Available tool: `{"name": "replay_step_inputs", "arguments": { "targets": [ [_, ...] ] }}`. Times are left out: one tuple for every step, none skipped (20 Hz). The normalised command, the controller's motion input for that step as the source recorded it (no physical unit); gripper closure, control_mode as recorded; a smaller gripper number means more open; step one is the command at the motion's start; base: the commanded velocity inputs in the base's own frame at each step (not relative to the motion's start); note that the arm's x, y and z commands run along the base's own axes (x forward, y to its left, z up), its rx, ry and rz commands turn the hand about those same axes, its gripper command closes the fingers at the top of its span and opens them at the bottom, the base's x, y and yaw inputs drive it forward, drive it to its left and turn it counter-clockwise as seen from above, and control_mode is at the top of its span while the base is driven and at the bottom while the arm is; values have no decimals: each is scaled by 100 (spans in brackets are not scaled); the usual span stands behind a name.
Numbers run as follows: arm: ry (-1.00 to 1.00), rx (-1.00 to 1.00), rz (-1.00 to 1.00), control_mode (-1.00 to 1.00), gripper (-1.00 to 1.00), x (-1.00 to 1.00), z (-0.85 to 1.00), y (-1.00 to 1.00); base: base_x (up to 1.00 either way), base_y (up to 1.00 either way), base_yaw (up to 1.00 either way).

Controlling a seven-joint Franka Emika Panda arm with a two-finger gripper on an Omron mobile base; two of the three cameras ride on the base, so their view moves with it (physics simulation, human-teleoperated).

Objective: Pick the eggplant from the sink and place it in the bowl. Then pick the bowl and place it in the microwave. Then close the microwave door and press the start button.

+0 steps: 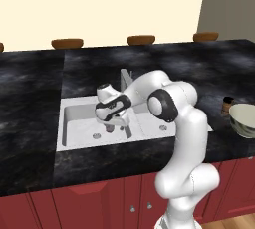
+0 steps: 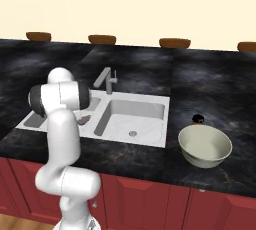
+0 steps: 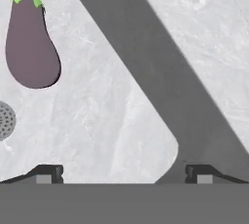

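Dark marbled worktop (image 1: 30, 103) carries the sink (image 2: 150, 105), and the bowl (image 2: 205, 145) stands empty to its right. Over the left basin the hand (image 3: 124, 172) hangs fully spread, holding nothing. Below and off to one side, the eggplant (image 3: 30, 43) lies on the basin floor beside a drain, so every step remains undone

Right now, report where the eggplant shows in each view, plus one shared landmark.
Left base view: eggplant, a small dark spot in the sink's left basin, partly hidden.
Right base view: eggplant, left basin, toward the divider.
Hand view: eggplant, upper left, green stem pointing up.
Shared landmark: the sink, its pale basin floor.
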Motion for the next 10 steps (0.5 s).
{"name": "replay_step_inputs", "arguments": {
  "targets": [
    [0,0,0,-100,-100,46,-40,0,0,0,0],
    [0,0,0,-100,-100,46,-38,0,0,0,0],
    [0,0,0,-100,-100,46,-36,0,0,0,0],
    [-1,0,0,-100,-100,47,-31,0,0,0,0],
    [-1,0,0,-100,-100,50,-28,0,0,0,0],
    [0,0,0,-100,-100,52,-28,0,0,0,0],
    [-1,0,0,-100,-100,50,-29,0,0,0,0],
    [-2,0,0,-100,-100,51,-29,0,0,0,0],
    [-3,0,0,-100,-100,48,-28,0,0,0,0],
    [-2,0,0,-100,-100,50,-31,0,0,0,0]
  ]
}}
